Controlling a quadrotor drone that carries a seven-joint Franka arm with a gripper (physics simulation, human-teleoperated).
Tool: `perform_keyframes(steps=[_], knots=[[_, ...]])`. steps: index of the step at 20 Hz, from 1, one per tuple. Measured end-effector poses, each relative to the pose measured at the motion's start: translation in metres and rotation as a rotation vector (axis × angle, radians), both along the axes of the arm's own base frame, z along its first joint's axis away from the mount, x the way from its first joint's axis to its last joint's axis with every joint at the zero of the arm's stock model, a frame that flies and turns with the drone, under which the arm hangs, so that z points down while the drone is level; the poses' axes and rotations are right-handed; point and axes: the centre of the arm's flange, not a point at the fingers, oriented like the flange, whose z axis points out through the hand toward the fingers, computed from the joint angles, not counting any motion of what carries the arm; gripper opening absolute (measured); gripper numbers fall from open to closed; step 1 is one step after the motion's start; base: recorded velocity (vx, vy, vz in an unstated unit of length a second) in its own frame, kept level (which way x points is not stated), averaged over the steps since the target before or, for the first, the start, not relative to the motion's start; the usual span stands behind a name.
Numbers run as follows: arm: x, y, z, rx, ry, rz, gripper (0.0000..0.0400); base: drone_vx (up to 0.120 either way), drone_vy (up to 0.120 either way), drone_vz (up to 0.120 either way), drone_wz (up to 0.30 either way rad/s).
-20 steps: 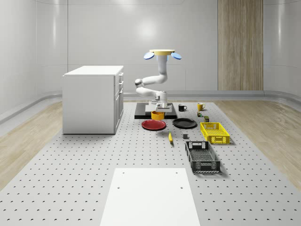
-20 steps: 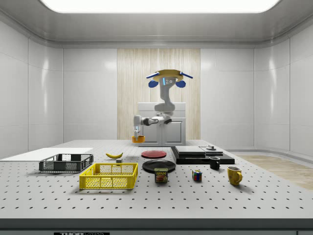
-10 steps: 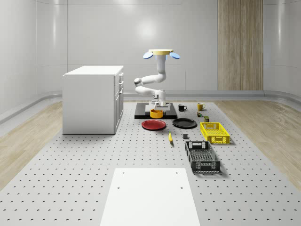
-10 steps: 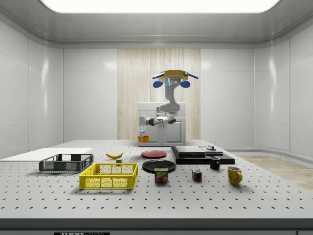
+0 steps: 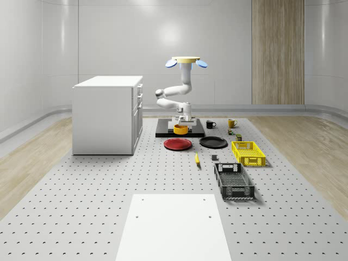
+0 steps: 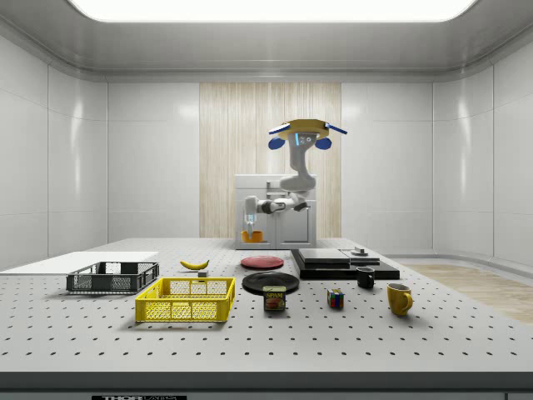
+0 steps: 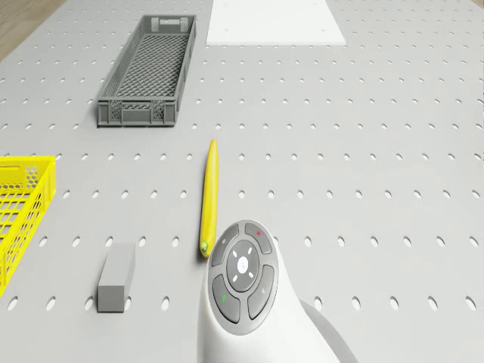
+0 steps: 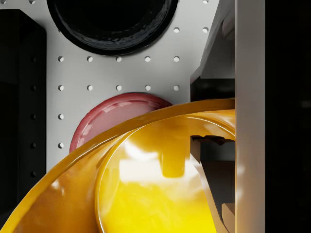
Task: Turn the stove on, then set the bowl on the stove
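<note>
The drone [image 5: 186, 61] has drifted toward the side view's right since a second ago, and the bowl [image 5: 180, 129] has travelled with it, now near the red plate [image 5: 178, 144] and still short of the stove! The drone hovers high over the stove, arm folded down beneath it. The gripper [image 6: 251, 227] is pinching the bowl's rim, one finger inside the wall, as the wrist view shows it. The bowl [image 6: 252, 237] hangs upright, mouth up, round, so no long axis to speak of, clear of the stove top.

The yellow crate [image 5: 248, 153] and the grey crate [image 5: 234, 180] show nothing in them; the black plate [image 5: 213, 142] is bare too. In the wrist view the bowl [image 8: 146, 184] hangs with the red plate [image 8: 104, 114] and the black plate [image 8: 112, 24] below it. The banana [image 7: 208, 195] lies on the table [image 5: 81, 206] between crates and plates, with wide bare table toward the cabinet [image 5: 107, 114].
</note>
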Motion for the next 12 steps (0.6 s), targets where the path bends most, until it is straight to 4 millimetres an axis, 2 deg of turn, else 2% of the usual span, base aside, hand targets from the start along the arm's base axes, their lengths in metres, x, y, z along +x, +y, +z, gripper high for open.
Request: perform_keyframes(steps=[12], knots=[[0.0, 0.0, 0.0, 0.0, 0.0, 0.0, 0.01, -0.12, 0.0, 0.0, 0.0]])
